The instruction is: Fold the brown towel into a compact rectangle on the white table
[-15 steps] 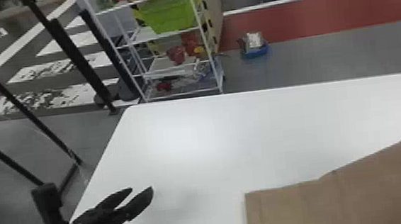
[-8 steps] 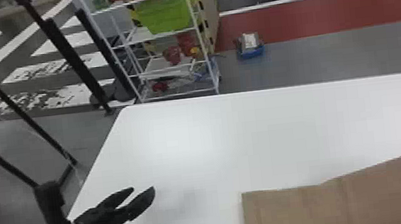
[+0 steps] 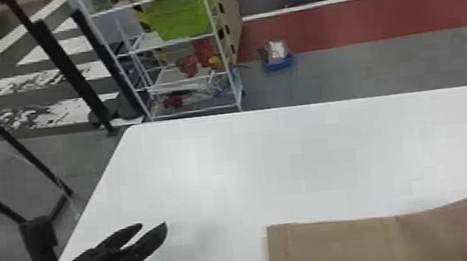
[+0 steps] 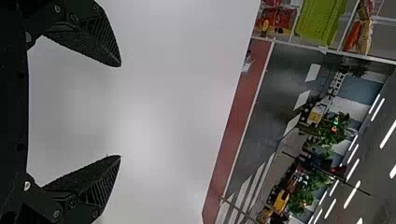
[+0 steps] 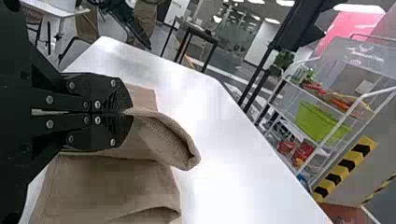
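On the white worktop (image 3: 273,157), the brown towel (image 3: 332,250) is laid on the robot's right, and the folding is judged to be partway: overlapping layers are seen, but a compact rectangle is left to be formed and squared. By the right gripper (image 5: 129,112), set over the towel, its pinched fold (image 5: 175,137) is gripped between closed jaws. The left gripper (image 3: 153,224) is held well apart from the towel, its jaws parted and empty
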Controlling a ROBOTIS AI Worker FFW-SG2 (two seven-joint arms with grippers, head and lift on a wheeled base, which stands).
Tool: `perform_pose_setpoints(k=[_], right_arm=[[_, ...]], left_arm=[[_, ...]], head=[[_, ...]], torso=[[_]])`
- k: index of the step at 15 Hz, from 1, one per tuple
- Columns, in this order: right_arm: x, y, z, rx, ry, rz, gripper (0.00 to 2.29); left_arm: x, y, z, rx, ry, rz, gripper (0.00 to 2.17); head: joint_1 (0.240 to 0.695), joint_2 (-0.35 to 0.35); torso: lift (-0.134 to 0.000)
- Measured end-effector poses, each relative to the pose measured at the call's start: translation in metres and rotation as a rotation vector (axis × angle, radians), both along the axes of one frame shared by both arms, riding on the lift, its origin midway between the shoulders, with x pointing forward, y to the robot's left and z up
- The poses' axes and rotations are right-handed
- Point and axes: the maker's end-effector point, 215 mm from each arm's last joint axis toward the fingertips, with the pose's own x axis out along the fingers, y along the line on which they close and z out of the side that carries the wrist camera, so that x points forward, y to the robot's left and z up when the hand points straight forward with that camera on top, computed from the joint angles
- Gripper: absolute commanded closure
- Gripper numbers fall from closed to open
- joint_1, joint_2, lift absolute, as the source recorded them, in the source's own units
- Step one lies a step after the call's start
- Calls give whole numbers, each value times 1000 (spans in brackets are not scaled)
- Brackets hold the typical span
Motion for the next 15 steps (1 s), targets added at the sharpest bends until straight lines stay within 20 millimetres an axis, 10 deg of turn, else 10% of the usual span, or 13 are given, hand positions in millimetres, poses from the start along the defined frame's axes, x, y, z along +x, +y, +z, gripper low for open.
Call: perform_pose_setpoints(k=[11,15], right_arm=[[-5,-11,-65,-222,116,2,1406],[0,-12,-55,-238,66,-8,1406]], left_arm=[[-5,-6,0,-19,3,-20,211],[-7,-4,3,-14,5,-17,211]], head=[[695,242],[695,243]], torso=[[-124],[-124]])
